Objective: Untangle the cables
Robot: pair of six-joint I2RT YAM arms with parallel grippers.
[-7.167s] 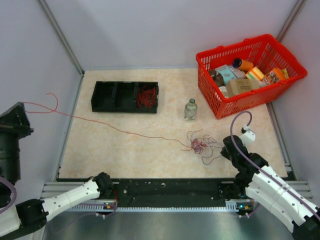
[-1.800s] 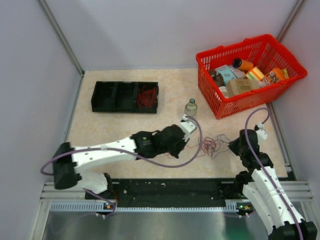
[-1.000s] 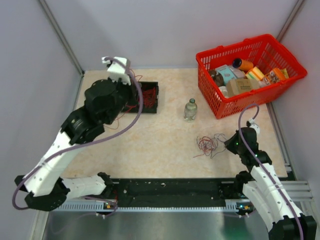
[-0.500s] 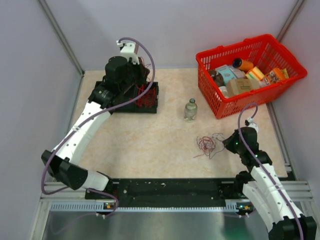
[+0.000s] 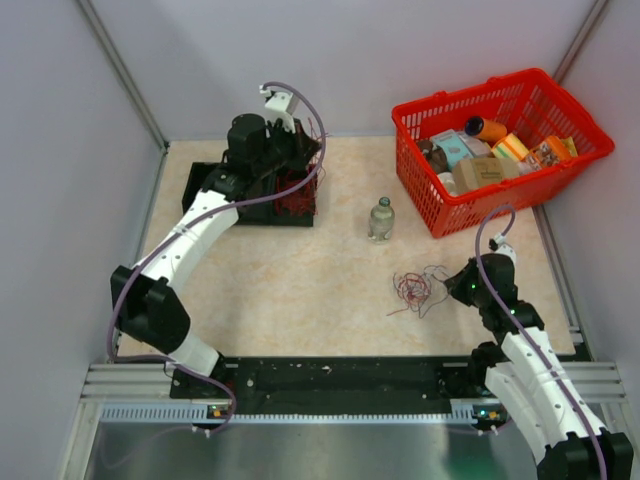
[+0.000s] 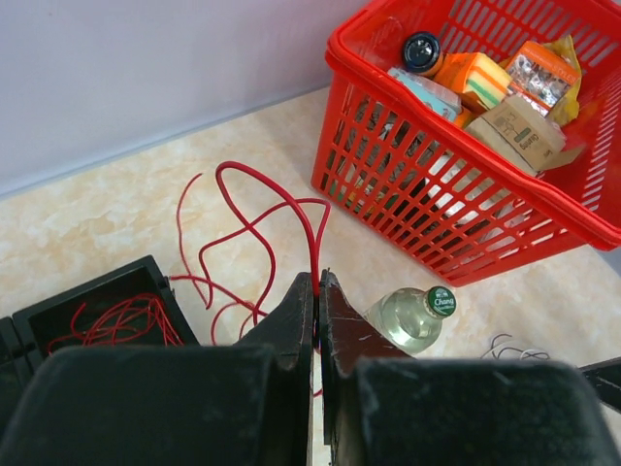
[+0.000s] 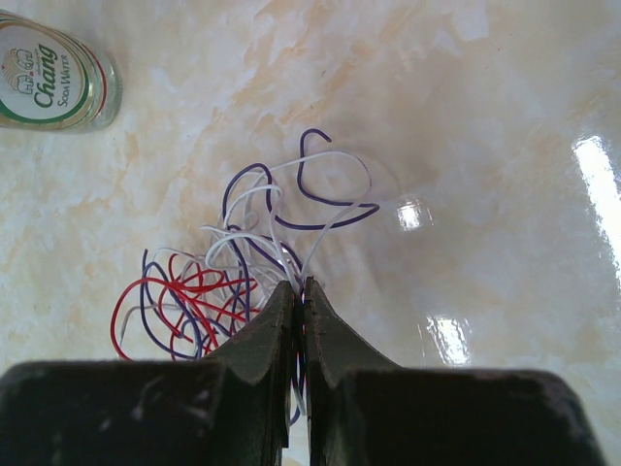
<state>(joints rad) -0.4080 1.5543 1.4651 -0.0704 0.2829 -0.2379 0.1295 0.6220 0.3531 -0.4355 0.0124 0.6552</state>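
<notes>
Your left gripper (image 6: 317, 283) is clenched on a red cable (image 6: 312, 248) that loops ahead of the jaws, with the tray (image 6: 97, 286) to their left. Your right gripper (image 7: 298, 291) pinches the tangle (image 7: 194, 296), which spreads ahead-left. Next, I think, lower the left jaws and release over the tray.

Open desk (image 5: 300, 290) lies between the black tray (image 5: 197, 180) at rear left and the tangled cables (image 5: 413, 290) at front right, while the bottle (image 5: 381, 218) and red basket (image 5: 480, 205) block the rear right and the left arm (image 5: 185, 247) crosses the left side.
</notes>
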